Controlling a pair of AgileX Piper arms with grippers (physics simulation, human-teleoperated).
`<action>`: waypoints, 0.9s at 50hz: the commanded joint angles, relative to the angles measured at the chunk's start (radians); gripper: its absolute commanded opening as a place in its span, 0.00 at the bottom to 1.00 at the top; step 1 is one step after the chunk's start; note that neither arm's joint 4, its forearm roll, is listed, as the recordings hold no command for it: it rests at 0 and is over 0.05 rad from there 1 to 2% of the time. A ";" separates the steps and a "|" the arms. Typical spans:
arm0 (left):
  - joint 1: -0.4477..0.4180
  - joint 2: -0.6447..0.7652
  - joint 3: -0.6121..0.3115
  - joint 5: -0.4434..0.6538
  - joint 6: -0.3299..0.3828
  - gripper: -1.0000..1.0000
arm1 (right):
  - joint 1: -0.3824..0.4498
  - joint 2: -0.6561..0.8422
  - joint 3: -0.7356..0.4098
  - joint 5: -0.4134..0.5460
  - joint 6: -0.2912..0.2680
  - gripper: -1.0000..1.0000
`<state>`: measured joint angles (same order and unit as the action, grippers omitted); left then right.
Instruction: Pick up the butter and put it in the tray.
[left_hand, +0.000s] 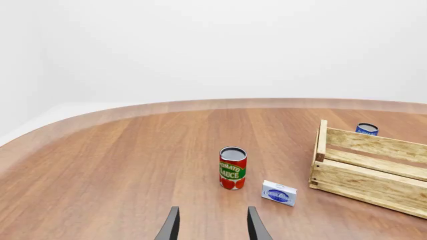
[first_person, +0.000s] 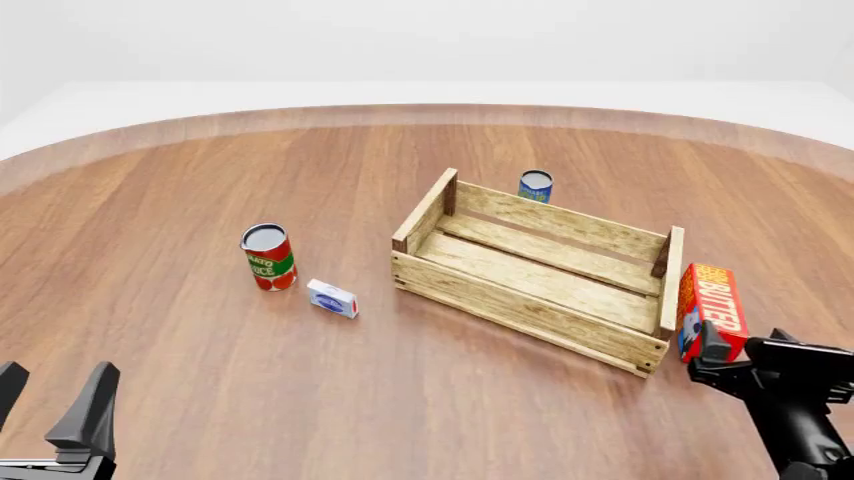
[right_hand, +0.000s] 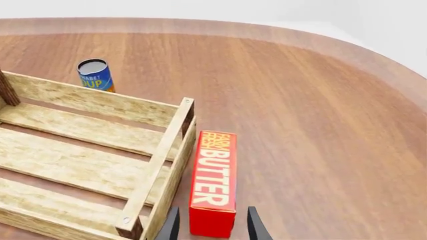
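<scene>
Two arms, one task item, one receptacle.

Step in hand (judged): closing on the butter (right_hand: 213, 182). The carton lies flat on the bench (first_person: 200, 330) just outside the tray (first_person: 534, 300), beside its near-right end board, long axis running away from the right gripper (right_hand: 211, 225). The fingers (right_hand: 255, 225) are spread, one each side of the carton's near end, nothing held yet. To do it well: centre the carton between the fingers, advance far enough that the pads bear on the long side faces, not just the end corners, and keep the inner finger off the crate wall, where the gap looks narrow. Then lift clear of the end board before moving across.

Butter: rectangular carton, red-orange, smooth printed faces, white "BUTTER" lettering; likely light and somewhat slippery.

Tray: light-wood slatted crate, rough grain, low sides, raised end boards, nothing in it.

Left gripper (first_person: 54, 415): released, idle near the bench's front edge, well apart from the task.

Other stock: tomato sauce can (first_person: 268, 256), cylindrical, red-green label; small white-blue box (first_person: 332, 298) just beside it; blue can (first_person: 535, 186) behind the tray.

Bench: polished reddish wood, curved far edge.
</scene>
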<state>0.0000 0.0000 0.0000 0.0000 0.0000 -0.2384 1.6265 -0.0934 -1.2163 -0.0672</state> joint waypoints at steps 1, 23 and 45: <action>0.000 0.000 0.000 0.000 0.000 1.00 | 0.000 0.021 -0.014 -0.001 0.000 1.00; 0.000 0.000 0.000 0.000 0.000 1.00 | 0.001 0.062 -0.043 -0.002 -0.006 1.00; 0.000 0.000 0.000 0.000 0.000 1.00 | 0.001 0.100 -0.058 -0.003 -0.009 1.00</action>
<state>0.0000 0.0000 0.0000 0.0000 0.0000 -0.2368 1.7087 -0.1434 -1.2191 -0.0746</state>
